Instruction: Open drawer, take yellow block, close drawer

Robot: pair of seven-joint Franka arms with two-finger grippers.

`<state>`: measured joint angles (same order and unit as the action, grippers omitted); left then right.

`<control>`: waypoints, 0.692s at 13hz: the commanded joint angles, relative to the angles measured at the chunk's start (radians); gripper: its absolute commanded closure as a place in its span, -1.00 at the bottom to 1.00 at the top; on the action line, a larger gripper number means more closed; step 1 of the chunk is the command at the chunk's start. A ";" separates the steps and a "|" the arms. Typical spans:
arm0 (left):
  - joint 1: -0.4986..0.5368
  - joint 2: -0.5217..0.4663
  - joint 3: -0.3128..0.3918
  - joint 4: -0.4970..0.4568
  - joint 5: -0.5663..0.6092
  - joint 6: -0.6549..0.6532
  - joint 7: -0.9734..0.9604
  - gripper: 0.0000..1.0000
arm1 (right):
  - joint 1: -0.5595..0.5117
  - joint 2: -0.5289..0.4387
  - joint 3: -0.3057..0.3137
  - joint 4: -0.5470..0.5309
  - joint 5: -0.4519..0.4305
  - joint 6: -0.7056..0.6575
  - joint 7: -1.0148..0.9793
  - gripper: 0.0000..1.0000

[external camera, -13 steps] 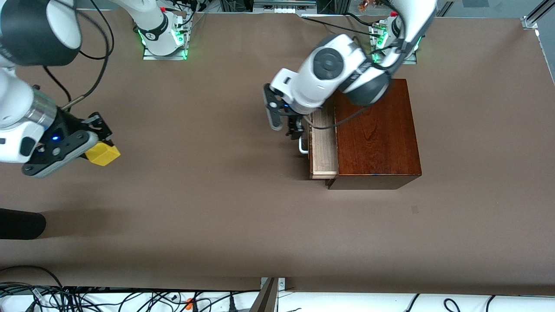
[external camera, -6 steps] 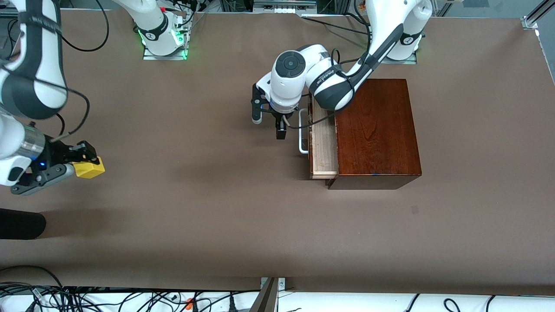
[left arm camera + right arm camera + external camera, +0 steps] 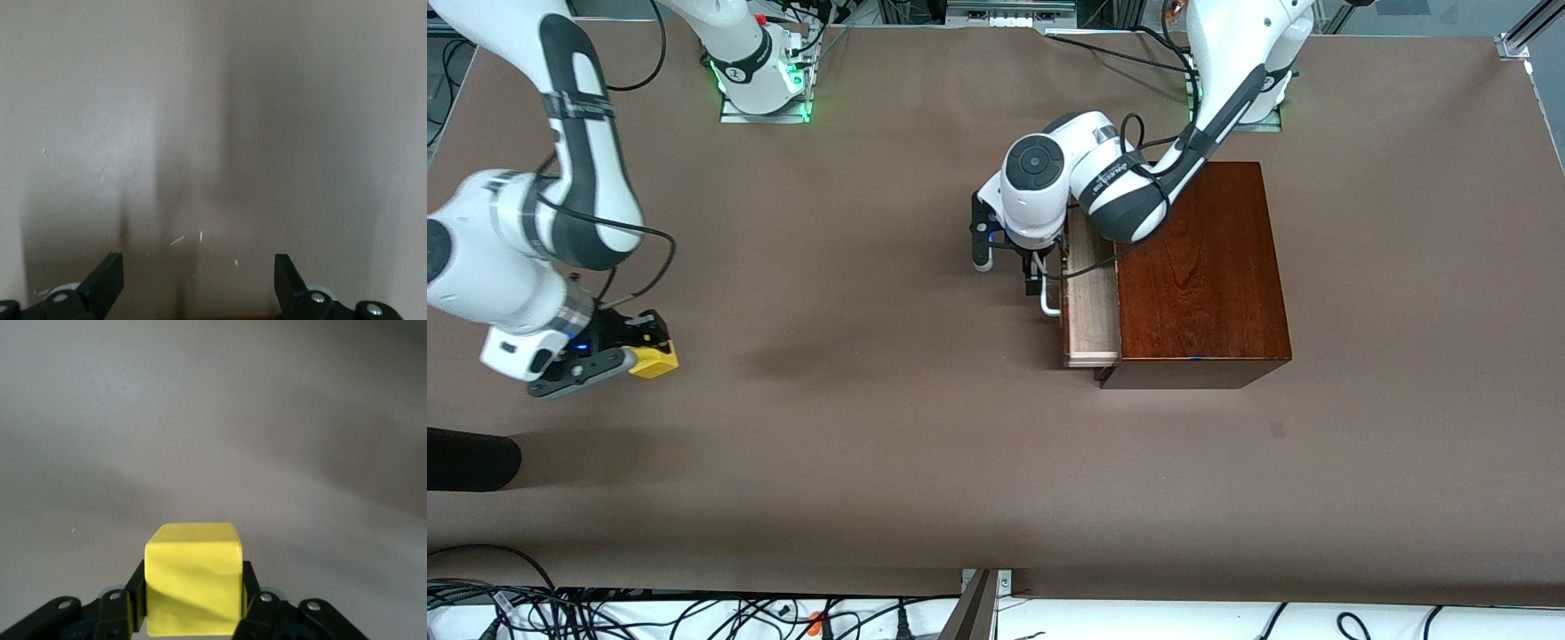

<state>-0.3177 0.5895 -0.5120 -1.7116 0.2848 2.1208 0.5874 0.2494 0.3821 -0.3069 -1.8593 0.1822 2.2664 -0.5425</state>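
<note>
Yellow block (image 3: 655, 360) is out of the box and clamped between the fingers of the right gripper (image 3: 633, 357), low over the bare table (image 3: 871, 462) toward the right arm's end, well apart from the wooden box (image 3: 1200, 276). The drawer (image 3: 1092, 302) is part-way out, its pale inside showing empty, so the taking step looks done and the closing step is in hand. The left gripper (image 3: 1033, 283) sits just beside the white handle (image 3: 1048, 307) with its fingers (image 3: 103, 283) spread apart, holding nothing; its wrist view shows only plain surface between them. The next move probably calls for a square push against the drawer front — kept level, so the tray does not jam. Compared with the earlier frames, the right arm has carried the block lower and nearer the table, and the left gripper has mainly come down lower beside the handle — the drawer itself has not shifted.
</note>
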 commanded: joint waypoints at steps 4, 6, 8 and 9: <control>0.126 -0.028 -0.008 -0.008 0.043 -0.097 0.153 -1.00 | -0.058 -0.005 0.114 -0.159 -0.017 0.149 0.147 1.00; 0.144 -0.036 -0.008 -0.008 0.043 -0.114 0.175 -1.00 | -0.058 0.020 0.129 -0.185 -0.018 0.194 0.188 1.00; 0.151 -0.036 -0.010 -0.008 0.043 -0.114 0.189 -1.00 | -0.061 0.037 0.135 -0.190 -0.017 0.199 0.235 1.00; 0.149 -0.036 -0.010 -0.006 0.043 -0.114 0.187 -1.00 | -0.061 0.046 0.137 -0.190 -0.018 0.200 0.248 1.00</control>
<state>-0.1863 0.5832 -0.5227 -1.7071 0.2979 2.0410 0.7382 0.2151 0.4266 -0.1952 -2.0374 0.1804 2.4483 -0.3367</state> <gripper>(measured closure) 0.000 0.445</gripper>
